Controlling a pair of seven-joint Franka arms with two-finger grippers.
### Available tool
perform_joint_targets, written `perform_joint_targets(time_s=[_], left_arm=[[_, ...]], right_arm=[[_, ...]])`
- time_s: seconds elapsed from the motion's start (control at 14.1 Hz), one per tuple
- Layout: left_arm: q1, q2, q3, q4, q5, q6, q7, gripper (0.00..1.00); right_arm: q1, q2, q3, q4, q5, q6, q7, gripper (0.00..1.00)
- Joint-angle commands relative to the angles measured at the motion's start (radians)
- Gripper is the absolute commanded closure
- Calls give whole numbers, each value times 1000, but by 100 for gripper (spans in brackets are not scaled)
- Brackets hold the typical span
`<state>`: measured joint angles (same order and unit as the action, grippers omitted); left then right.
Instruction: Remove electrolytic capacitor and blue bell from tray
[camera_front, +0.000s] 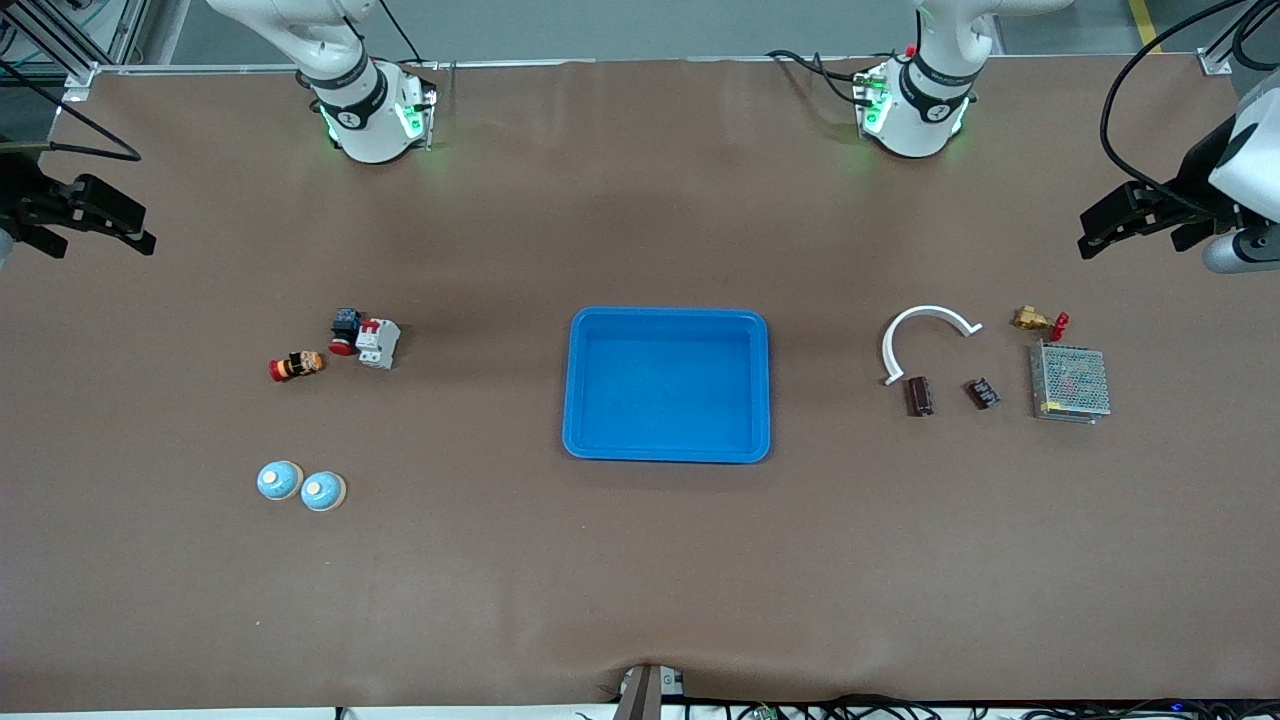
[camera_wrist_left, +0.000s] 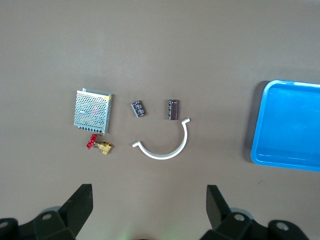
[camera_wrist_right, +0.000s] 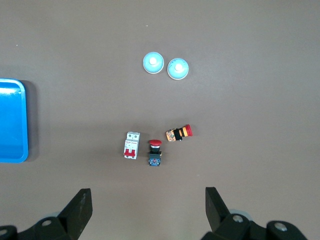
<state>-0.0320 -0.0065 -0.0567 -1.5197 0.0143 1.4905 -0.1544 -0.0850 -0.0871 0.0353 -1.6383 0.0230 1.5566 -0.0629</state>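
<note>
Already out of the shallow bright-blue plastic tray (camera_front: 667, 318): dark cylindrical capacitor (camera_front: 919, 395) toward left gripper (camera_front: 1135, 222), two blue dome bells (camera_front: 301, 486) toward right gripper (camera_front: 85, 222), fingers spread on both.

Tray (camera_wrist_left: 287, 130) cut off at both wrist views' edges; both arms mostly out of frame.

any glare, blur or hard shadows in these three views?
Front view: even light, only a soft shadow round the tray, green LED glow at both arm bases. Left wrist view: sharp, capacitor crisp. Right wrist view: sharp, small highlights on the blue bells.
</note>
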Motion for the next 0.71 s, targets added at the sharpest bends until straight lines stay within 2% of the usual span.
perform_joint_targets(time_s=[0.0,0.64], left_arm=[[4,-7,1,12,-14,-18,22,0],[3,-7,1,12,-14,-18,22,0]], right_arm=[[-19,3,15,21,-15,-21,9,0],[-27,4,17,54,-14,-52,8,0]])
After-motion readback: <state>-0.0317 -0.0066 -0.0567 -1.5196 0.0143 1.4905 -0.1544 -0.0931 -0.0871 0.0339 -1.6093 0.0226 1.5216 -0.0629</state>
